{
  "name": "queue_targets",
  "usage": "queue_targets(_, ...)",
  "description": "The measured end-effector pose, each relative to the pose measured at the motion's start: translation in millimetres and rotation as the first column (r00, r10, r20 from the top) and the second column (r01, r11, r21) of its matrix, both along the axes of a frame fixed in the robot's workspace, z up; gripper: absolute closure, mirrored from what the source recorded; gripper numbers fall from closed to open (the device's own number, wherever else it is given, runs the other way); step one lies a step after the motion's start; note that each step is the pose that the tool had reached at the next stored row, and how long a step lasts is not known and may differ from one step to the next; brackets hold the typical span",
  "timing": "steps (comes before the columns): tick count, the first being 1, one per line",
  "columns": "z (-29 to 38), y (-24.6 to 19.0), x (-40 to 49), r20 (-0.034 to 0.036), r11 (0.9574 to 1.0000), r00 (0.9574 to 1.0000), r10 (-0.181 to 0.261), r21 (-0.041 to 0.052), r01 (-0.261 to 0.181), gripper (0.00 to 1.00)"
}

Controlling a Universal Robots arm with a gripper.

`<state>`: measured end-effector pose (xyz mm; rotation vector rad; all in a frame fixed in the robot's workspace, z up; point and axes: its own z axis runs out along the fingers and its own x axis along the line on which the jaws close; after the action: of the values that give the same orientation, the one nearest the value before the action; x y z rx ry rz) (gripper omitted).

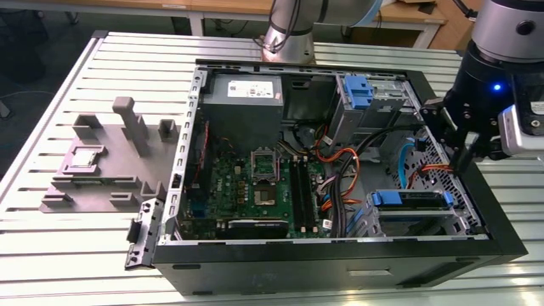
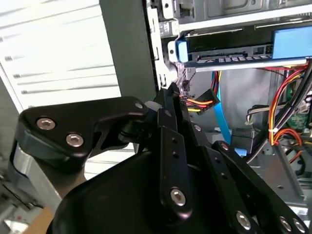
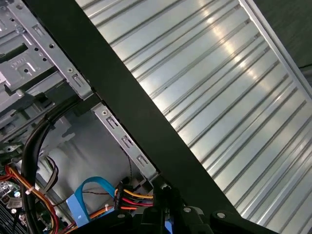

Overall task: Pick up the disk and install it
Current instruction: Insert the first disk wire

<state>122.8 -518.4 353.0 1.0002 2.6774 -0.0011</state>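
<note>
You're hovering the tool (image 1: pixel 465 167), closed and empty, off to the side of the stiff, slick disk (image 1: pixel 409 199); grab its blue rails.

The silver-grey jointed robot arm (image 1: pixel 501 29) ends in a black wrist housing with a small blue light. Its matte black metal gripper (image 2: pixel 168 112), built of flat linkage bars, is dotted with round silver screws.

Exterior cam high, looking down on open case (image 1: pixel 501 210); both wrist cams close inside, sharing orange wires (image 2: pixel 202 103).
</note>
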Motion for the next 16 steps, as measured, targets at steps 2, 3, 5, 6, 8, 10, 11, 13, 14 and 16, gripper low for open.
queue_targets(2, 0.0, 0.0, 0.0, 0.0000, 0.9994, 0.9994, -0.036, 0.0002, 0.036, 0.83)
queue_targets(3, 0.0, 0.0, 0.0, 0.0000, 0.9985, 0.9985, -0.054, 0.0001, 0.054, 0.83)
queue_targets(5, -0.1, 0.0, 0.0, 0.0000, 0.9960, 0.9960, -0.090, 0.0001, 0.090, 0.83)
queue_targets(6, -0.1, 0.0, 0.0, 0.0000, 0.9942, 0.9942, -0.108, 0.0002, 0.108, 0.83)
queue_targets(8, -0.2, 0.0, 0.0, 0.0000, 0.9896, 0.9896, -0.144, 0.0002, 0.144, 0.83)
queue_targets(10, -0.3, 0.0, 0.0, -0.0001, 0.9836, 0.9836, -0.181, 0.0002, 0.181, 0.83)
queue_targets(11, -0.3, 0.0, 0.0, -0.0001, 0.9801, 0.9801, -0.198, 0.0002, 0.198, 0.83)
queue_targets(13, -0.3, 0.0, 0.0, 0.0000, 0.9724, 0.9724, -0.233, 0.0001, 0.233, 0.83)
queue_targets(14, -0.4, 0.0, 0.0, 0.0000, 0.9680, 0.9680, -0.251, 0.0001, 0.251, 0.83)
queue_targets(16, -0.6, 0.0, 0.0, 0.0000, 0.9579, 0.9579, -0.287, 0.0002, 0.287, 0.83)
